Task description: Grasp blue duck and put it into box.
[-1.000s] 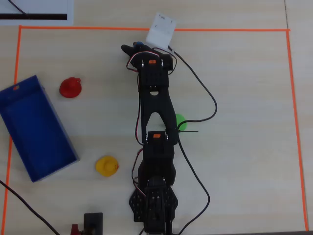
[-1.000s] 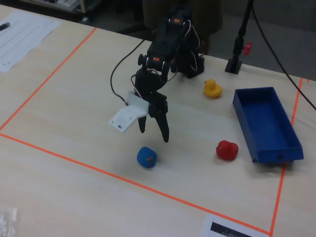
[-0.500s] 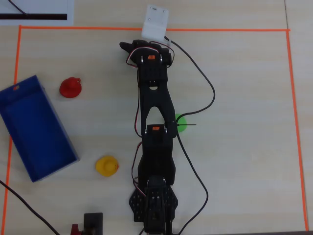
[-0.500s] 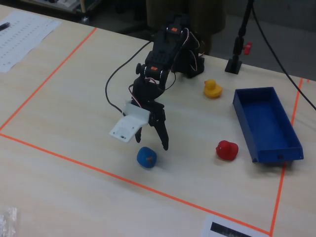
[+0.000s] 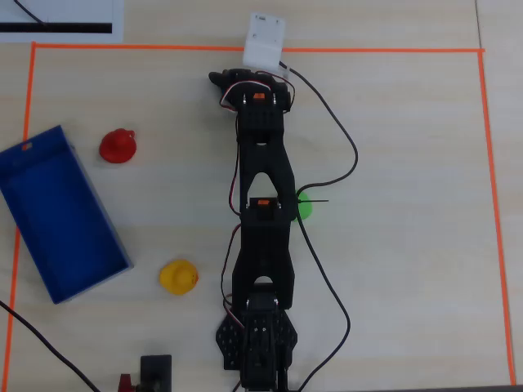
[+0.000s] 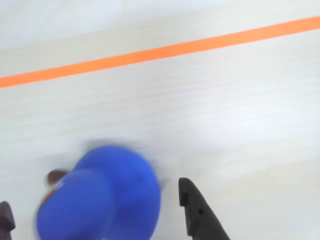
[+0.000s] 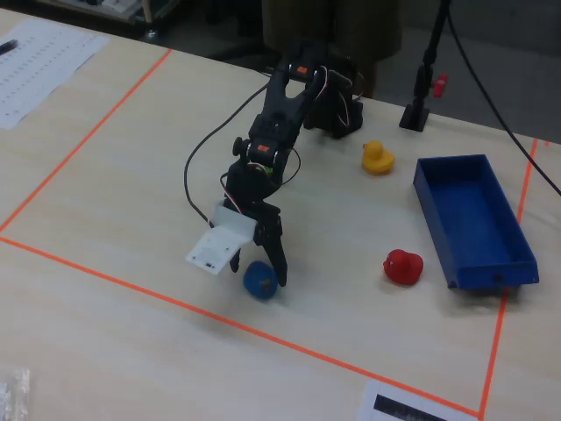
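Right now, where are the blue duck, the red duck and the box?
blue duck (image 7: 260, 279), fixed view, on its round body between the open fingers.
red duck (image 7: 402, 267), fixed view, middle of its body.
box (image 7: 520, 239), fixed view, on its right long wall.

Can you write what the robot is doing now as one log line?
phase: reaching | gripper: open, straddling blue duck | box: empty

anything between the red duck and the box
No. In the fixed view, only bare tabletop separates the red duck from the box; the overhead view shows the same gap, duck and box apart.
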Motion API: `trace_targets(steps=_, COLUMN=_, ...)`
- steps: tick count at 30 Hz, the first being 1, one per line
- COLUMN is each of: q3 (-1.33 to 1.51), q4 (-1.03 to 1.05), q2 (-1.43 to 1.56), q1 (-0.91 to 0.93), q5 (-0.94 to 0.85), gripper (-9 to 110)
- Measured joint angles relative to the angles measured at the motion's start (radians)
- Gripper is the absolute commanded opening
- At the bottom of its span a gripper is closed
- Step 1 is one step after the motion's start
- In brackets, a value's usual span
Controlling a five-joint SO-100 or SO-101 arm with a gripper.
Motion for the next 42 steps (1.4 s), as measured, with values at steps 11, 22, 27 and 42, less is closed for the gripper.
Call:
trace_targets(steps=11, q3=-0.025, q4=-0.018, q2=-0.064, q1=0.011, q5=0.003, gripper=23)
trace_targets(steps=22, q3=0.0, q4=-0.055, q2=-0.057, q1=0.006, q5=0.118, gripper=0)
trace_targets(steps=27, q3=0.02, q4=-0.018, q2=-0.014, q1=0.009, q5=0.167, gripper=0)
trace_targets(steps=42, q3=-0.149, q4=0.816, q2=0.448, q1=-0.383, q5=0.663, gripper=0)
